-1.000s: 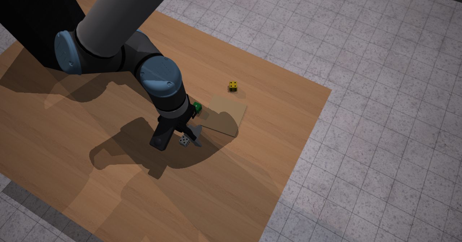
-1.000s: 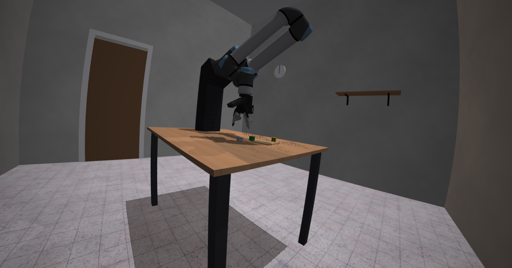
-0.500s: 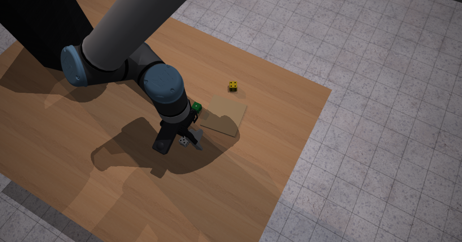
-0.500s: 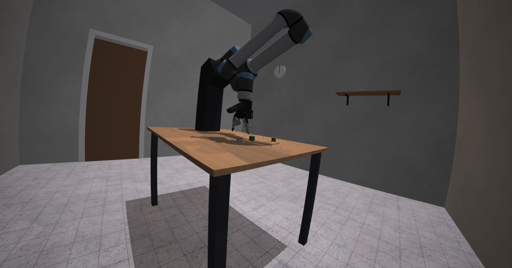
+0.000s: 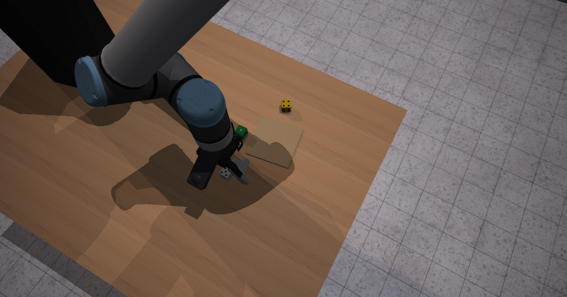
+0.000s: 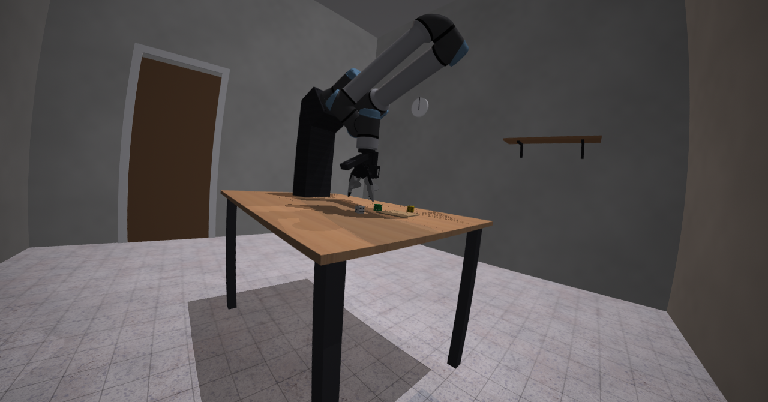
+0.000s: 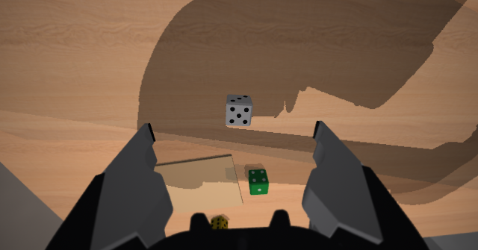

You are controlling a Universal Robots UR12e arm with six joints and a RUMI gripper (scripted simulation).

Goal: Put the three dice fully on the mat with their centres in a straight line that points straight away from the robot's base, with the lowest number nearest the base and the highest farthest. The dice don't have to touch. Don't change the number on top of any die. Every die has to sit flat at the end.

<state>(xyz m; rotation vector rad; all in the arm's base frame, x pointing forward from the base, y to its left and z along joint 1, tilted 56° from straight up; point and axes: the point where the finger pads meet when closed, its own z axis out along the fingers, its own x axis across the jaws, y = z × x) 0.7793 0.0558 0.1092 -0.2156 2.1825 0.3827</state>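
Note:
A white die [image 5: 226,173] lies on the wooden table, off the mat, and faces the wrist camera with five pips [image 7: 239,110]. A green die [image 5: 241,131] sits just off the near-left edge of the tan mat [image 5: 274,141]. A yellow die [image 5: 285,105] lies on the table beyond the mat's far edge. My gripper [image 7: 235,123] [image 6: 362,187] is open and empty. It hangs over the white die, a little above the table, with the fingers spread wide to either side. In the wrist view the green die [image 7: 258,182], the mat [image 7: 202,183] and the yellow die [image 7: 219,222] show between the fingers.
The black robot base column [image 6: 311,147] stands at the table's back. The table's right edge [image 5: 368,188] lies beyond the mat. The arm's shadow covers the white die and part of the mat.

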